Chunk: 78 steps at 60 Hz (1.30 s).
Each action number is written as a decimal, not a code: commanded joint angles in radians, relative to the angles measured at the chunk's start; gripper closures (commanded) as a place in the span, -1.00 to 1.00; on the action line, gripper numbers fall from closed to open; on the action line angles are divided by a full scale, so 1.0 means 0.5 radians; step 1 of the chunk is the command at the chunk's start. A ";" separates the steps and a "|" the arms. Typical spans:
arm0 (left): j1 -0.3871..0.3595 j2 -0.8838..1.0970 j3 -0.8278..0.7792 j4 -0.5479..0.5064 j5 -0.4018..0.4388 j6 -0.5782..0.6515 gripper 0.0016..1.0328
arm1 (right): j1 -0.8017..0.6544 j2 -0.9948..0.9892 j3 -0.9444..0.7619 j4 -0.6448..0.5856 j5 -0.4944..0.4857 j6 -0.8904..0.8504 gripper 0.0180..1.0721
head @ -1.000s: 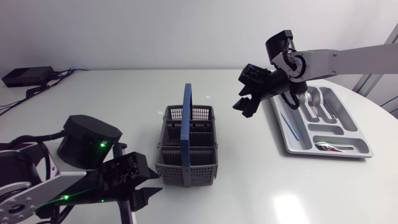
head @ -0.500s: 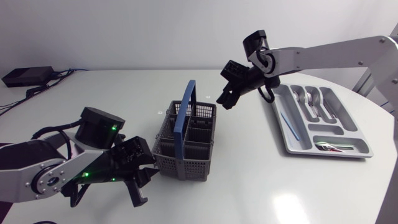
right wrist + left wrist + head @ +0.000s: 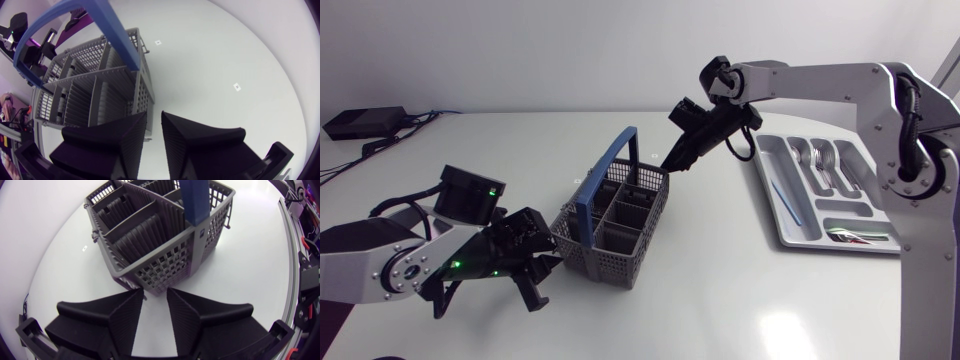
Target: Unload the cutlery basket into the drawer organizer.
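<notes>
The grey cutlery basket [image 3: 610,225] with a blue handle [image 3: 605,165] stands turned at mid-table, and its compartments look empty [image 3: 135,225]. My left gripper [image 3: 538,272] is low at its near left corner. In the left wrist view that bottom corner sits just beyond the open fingertips of the left gripper [image 3: 155,297]. My right gripper [image 3: 673,163] hangs at the far right corner. Seen from the right wrist, the right gripper [image 3: 154,122] has its fingers almost together over the basket [image 3: 90,85] wall, with nothing visibly held. The grey organizer [image 3: 770,195] lies to the right.
Forks and spoons [image 3: 825,160] lie in the organizer's compartments, with a thin blue piece [image 3: 786,196] in its long slot. A black box [image 3: 365,122] with cables sits at the far left. Small white markers [image 3: 653,155] dot the table behind the basket.
The basket has turned and shifted left along with my left gripper. My right arm swung left from the organizer to the basket's far corner, and its fingers closed.
</notes>
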 commanded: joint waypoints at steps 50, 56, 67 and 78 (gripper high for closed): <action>0.223 0.371 0.279 0.197 0.128 0.074 0.28 | 0.004 -1.175 -1.680 0.394 0.028 -0.088 0.59; 0.278 0.460 0.352 0.212 0.153 0.092 0.28 | 0.044 -1.172 -1.680 0.422 0.034 -0.048 0.59; 0.392 0.564 0.487 0.203 0.223 0.111 0.28 | 0.136 -1.190 -1.665 0.446 0.065 0.023 0.59; 0.484 0.343 0.411 0.105 0.312 0.142 0.28 | 0.044 -1.291 -1.671 0.446 0.080 0.035 0.59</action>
